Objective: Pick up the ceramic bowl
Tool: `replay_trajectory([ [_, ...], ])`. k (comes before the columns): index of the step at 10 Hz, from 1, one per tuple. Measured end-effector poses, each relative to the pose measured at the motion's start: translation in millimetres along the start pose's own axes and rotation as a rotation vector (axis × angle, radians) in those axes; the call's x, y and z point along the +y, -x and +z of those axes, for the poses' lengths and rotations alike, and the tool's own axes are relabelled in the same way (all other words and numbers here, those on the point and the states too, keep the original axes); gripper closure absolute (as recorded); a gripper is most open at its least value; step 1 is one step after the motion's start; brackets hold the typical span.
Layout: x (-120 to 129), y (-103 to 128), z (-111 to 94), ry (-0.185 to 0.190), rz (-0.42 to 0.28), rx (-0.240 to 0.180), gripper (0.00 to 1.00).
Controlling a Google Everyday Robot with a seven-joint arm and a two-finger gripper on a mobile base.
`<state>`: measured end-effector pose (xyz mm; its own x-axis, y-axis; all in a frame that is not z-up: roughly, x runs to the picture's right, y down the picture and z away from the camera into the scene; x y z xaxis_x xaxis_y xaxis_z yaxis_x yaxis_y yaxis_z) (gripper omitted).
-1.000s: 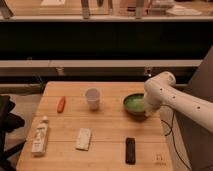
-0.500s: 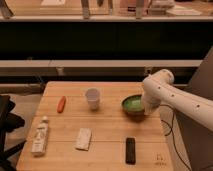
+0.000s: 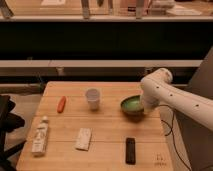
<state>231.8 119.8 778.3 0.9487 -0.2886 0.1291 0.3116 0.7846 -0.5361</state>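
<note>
The gripper (image 3: pixel 144 106) is pinching tight on the ceramic bowl (image 3: pixel 132 106) near the table's (image 3: pixel 105 145) right edge; lifting is left.

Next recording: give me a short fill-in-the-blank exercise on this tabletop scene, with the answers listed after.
1. The gripper is at the right edge of the ceramic bowl, whose color is ____.
2. The white cup stands to the ____ of that bowl in the camera view.
3. The dark remote lies near the table's ____ edge.
4. The table is made of ____.

Answers: green; left; front; wood
</note>
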Motion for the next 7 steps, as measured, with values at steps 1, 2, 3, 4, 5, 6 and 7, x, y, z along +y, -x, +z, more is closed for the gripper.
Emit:
replay_trajectory([
  [1, 1, 2, -2, -0.001, -0.007, 0.002, 1.0],
  [2, 2, 3, -2, -0.001, -0.015, 0.005, 1.0],
  [3, 2, 5, -2, -0.004, -0.022, 0.006, 1.0],
  [4, 1, 8, -2, -0.008, -0.032, 0.007, 1.0],
  [5, 1, 10, -3, -0.01, -0.04, 0.008, 1.0],
  [6, 0, 11, -5, -0.013, -0.046, 0.009, 1.0],
  [7, -1, 12, -8, -0.014, -0.053, 0.011, 1.0],
])
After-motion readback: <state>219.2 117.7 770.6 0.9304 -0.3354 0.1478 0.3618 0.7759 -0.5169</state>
